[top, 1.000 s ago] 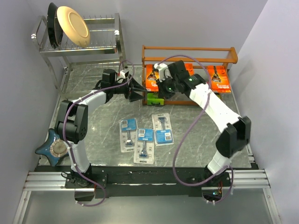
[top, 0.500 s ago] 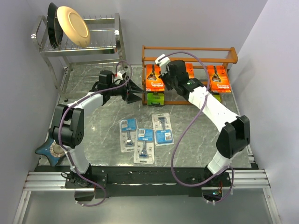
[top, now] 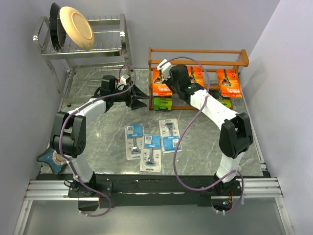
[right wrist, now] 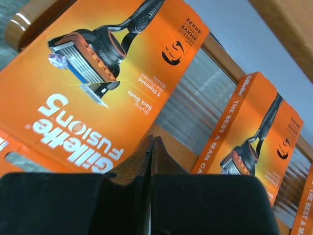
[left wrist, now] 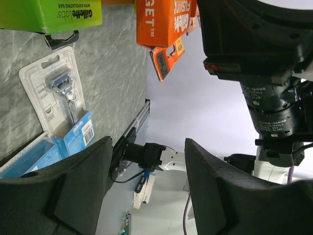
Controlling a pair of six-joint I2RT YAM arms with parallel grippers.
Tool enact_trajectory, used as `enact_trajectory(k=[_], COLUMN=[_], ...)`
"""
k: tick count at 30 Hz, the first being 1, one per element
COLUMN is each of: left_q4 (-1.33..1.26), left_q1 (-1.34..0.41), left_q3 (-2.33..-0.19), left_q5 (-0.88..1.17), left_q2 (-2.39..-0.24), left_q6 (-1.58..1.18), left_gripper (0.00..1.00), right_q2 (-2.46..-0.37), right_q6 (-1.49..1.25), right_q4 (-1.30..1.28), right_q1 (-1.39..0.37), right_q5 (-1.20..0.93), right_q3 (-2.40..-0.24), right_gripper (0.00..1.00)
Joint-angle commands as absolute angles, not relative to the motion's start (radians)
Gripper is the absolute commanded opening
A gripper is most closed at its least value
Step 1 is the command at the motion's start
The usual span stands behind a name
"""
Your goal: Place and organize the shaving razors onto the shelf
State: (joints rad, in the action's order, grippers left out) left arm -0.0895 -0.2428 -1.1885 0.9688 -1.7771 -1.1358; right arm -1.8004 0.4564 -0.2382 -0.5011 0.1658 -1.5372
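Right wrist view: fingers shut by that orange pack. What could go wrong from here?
1. Shut right gripper sits right at the orange Fusion5 pack; a nudge could tip it off the wooden shelf.
2. Open left gripper hovers near the green Gillette Labs box at the same shelf end; the arms might clash.
3. Blue blister cards lie touching; lifting one may drag another.
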Motion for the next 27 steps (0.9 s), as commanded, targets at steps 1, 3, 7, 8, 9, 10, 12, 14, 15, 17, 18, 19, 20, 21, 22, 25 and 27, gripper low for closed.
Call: enact_trajectory(k=[1, 3, 7, 8, 9, 10, 12, 14, 15, 17, 18, 19, 20, 21, 22, 25, 27], left_q4=[-0.110, -0.112, -0.121, -0.121, -0.120, -0.117, -0.112, -0.109, -0.110, -0.107, -0.106, -0.104, -0.100, -0.098, -0.095, -0.087, -0.078], left_q1=[-0.236, -0.235, -0.232, -0.232, -0.232, -0.232, -0.230, -0.230, -0.230, -0.230, -0.229, -0.229, -0.227, -0.227, -0.227, -0.222, -0.213], left_q3=[-1.172, -1.166, -1.138, -1.134, -1.131, -1.124, -1.123, -1.117, -1.115, -1.112, -1.111, -1.108, -1.108, -1.106, -1.106, -1.108, -1.108], left_q5=[0.968, 0.968, 0.968, 0.968, 0.968, 0.966, 0.965, 0.963, 0.963, 0.963, 0.963, 0.962, 0.962, 0.960, 0.960, 0.960, 0.953], left_q2=[-1.714, -1.710, -1.698, -1.697, -1.695, -1.690, -1.687, -1.681, -1.680, -1.675, -1.674, -1.671, -1.669, -1.669, -1.666, -1.661, -1.654], left_q6=[-1.103, -1.104, -1.109, -1.111, -1.109, -1.106, -1.100, -1.097, -1.097, -1.094, -1.092, -1.092, -1.089, -1.086, -1.085, -1.078, -1.071], left_gripper=[0.66, 0.66, 0.66, 0.66, 0.66, 0.66, 0.66, 0.67, 0.67, 0.67, 0.67, 0.67, 0.68, 0.67, 0.68, 0.68, 0.68], right_q2=[-1.822, -1.832, -1.859, -1.865, -1.873, -1.875, -1.887, -1.894, -1.902, -1.905, -1.911, -1.914, -1.916, -1.919, -1.921, -1.905, -1.869], right_q6=[0.498, 0.509, 0.531, 0.535, 0.541, 0.546, 0.557, 0.569, 0.574, 0.586, 0.589, 0.595, 0.600, 0.609, 0.612, 0.621, 0.620], right_q4=[-0.160, -0.140, -0.135, -0.137, -0.124, -0.114, -0.097, -0.089, -0.081, -0.072, -0.069, -0.068, -0.066, -0.064, -0.064, -0.057, -0.054], right_q1=[-0.497, -0.497, -0.497, -0.497, -0.495, -0.497, -0.497, -0.497, -0.497, -0.497, -0.497, -0.495, -0.495, -0.495, -0.495, -0.494, -0.495], right_q5=[0.187, 0.183, 0.158, 0.152, 0.152, 0.147, 0.147, 0.149, 0.149, 0.155, 0.155, 0.152, 0.147, 0.146, 0.146, 0.159, 0.176], right_q3=[-1.577, -1.575, -1.588, -1.592, -1.594, -1.591, -1.592, -1.603, -1.605, -1.608, -1.609, -1.612, -1.612, -1.609, -1.608, -1.595, -1.580], right_gripper=[0.00, 0.00, 0.00, 0.00, 0.00, 0.00, 0.00, 0.00, 0.00, 0.00, 0.00, 0.00, 0.00, 0.00, 0.00, 0.00, 0.00])
